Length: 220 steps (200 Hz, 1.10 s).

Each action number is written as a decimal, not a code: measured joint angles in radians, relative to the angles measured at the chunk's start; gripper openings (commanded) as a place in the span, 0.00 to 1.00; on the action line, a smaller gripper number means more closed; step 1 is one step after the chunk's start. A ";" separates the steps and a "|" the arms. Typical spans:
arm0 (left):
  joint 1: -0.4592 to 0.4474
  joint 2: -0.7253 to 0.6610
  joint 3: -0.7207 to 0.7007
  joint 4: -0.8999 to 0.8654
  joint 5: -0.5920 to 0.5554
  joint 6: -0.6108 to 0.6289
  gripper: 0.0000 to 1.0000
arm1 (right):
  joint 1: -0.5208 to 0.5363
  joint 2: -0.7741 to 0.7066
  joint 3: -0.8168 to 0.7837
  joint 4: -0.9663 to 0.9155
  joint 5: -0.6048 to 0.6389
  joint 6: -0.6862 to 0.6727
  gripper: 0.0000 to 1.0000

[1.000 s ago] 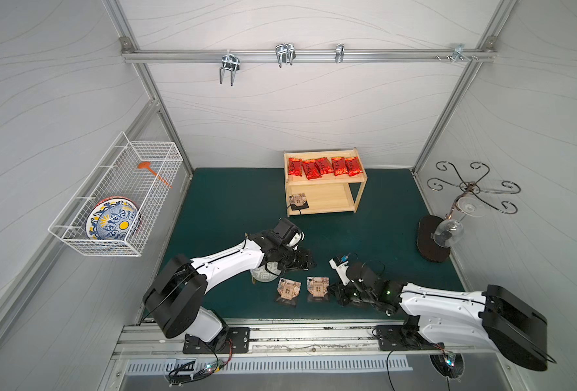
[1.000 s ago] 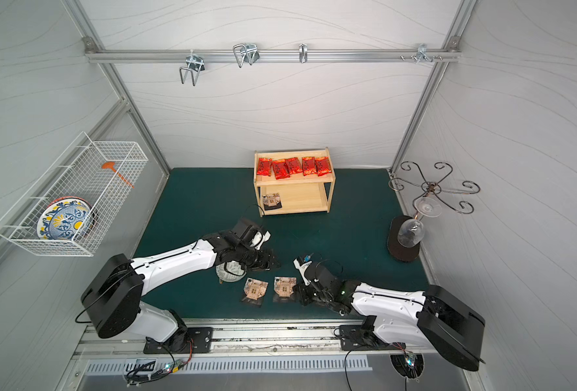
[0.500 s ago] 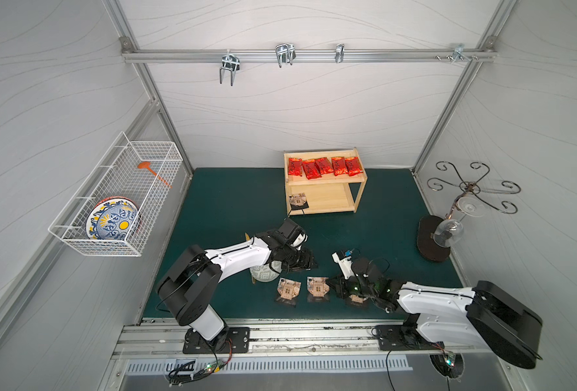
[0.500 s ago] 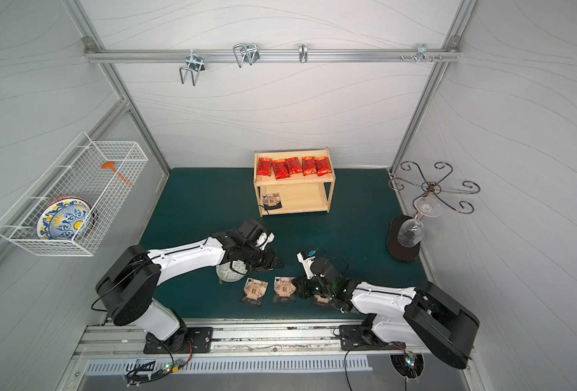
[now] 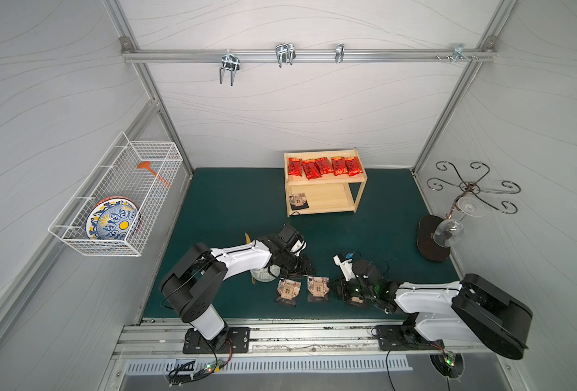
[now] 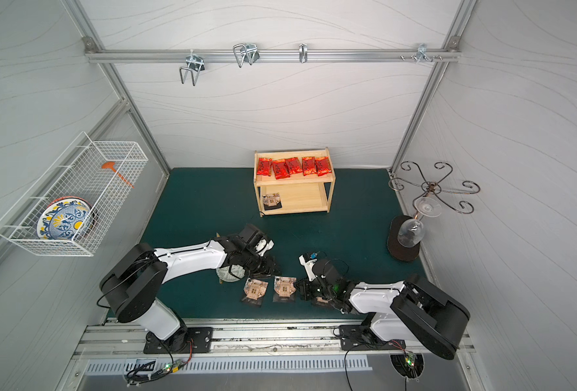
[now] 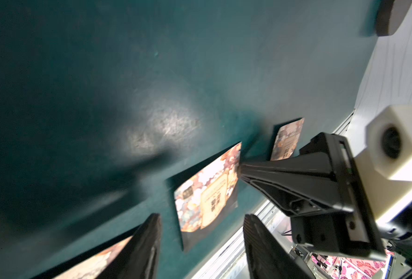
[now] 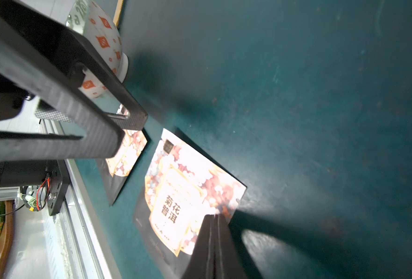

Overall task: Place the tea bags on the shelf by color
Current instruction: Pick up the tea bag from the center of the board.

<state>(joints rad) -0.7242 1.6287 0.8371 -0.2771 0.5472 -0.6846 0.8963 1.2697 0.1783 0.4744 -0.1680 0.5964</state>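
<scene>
The pale wooden shelf point(image 5: 327, 203) holds several red tea bags point(image 5: 324, 166) on its top board and one black tea bag point(image 5: 298, 200) on the lower board. Three black tea bags lie on the green mat: left point(image 5: 287, 291), middle point(image 5: 317, 287) and right point(image 5: 356, 300), the last partly under my right wrist. My right gripper point(image 8: 214, 217) is low and shut on the middle bag's point(image 8: 176, 205) edge. My left gripper point(image 7: 202, 241) hangs open just above the mat. The middle bag point(image 7: 207, 193) lies just beyond its fingertips and the left bag point(image 7: 91, 263) beside one finger.
A patterned bowl point(image 5: 263, 275) stands under the left forearm, close behind the bags. A wire basket point(image 5: 117, 199) with a plate hangs on the left wall. A metal glass stand point(image 5: 449, 220) is at the right. The table's front rail point(image 5: 314, 333) runs just in front of the bags.
My right jaws have closed onto the middle bag's edge. The left jaws have narrowed somewhat and the left gripper has come down closer to the bags.
</scene>
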 measured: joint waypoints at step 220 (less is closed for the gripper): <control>-0.030 0.054 0.002 0.065 0.059 -0.005 0.00 | -0.064 -0.260 0.060 -0.195 0.159 0.014 0.97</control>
<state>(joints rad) -0.7540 1.6825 0.8394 -0.2123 0.6064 -0.6899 0.8326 1.0096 0.2386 0.2790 -0.0086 0.6102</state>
